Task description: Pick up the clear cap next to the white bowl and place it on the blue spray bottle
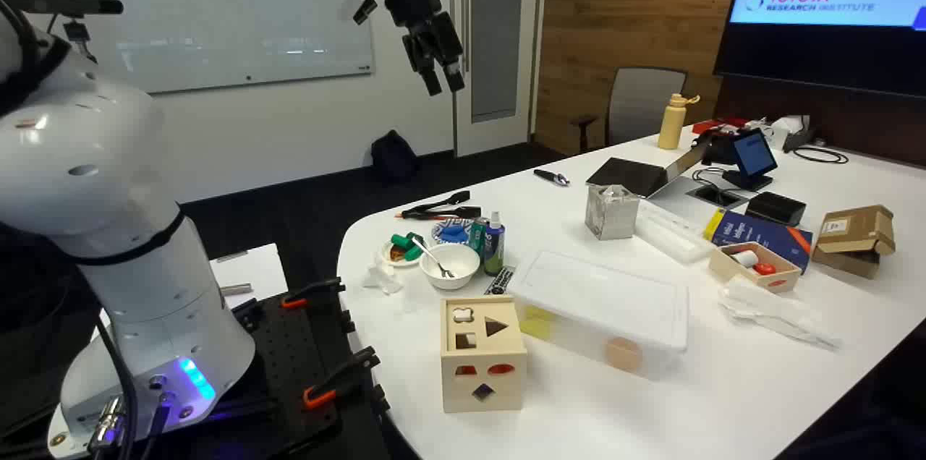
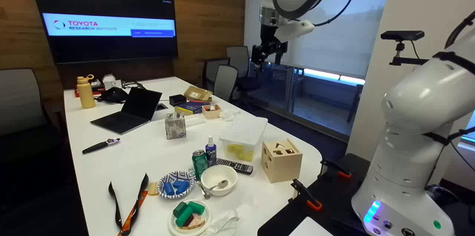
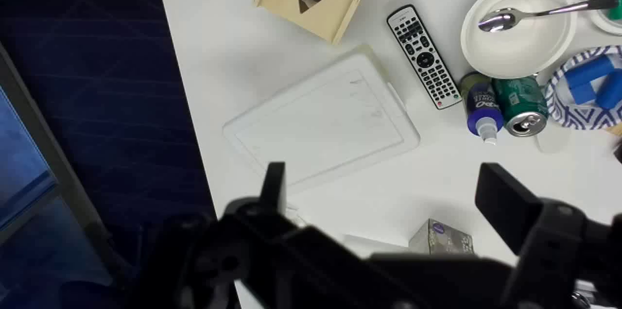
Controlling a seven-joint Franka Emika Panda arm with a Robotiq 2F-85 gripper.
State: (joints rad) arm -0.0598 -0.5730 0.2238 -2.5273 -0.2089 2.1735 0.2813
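Wrist view: gripper spread, nothing between its fingers, presumably awaiting a grasp; blue spray bottle upright near white bowl, likely for capping from above; clear cap not discernible.

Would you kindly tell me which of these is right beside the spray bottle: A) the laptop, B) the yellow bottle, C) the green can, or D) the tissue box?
C, since the wrist view shows the green can right next to the spray bottle, and both exterior views show the same pairing.
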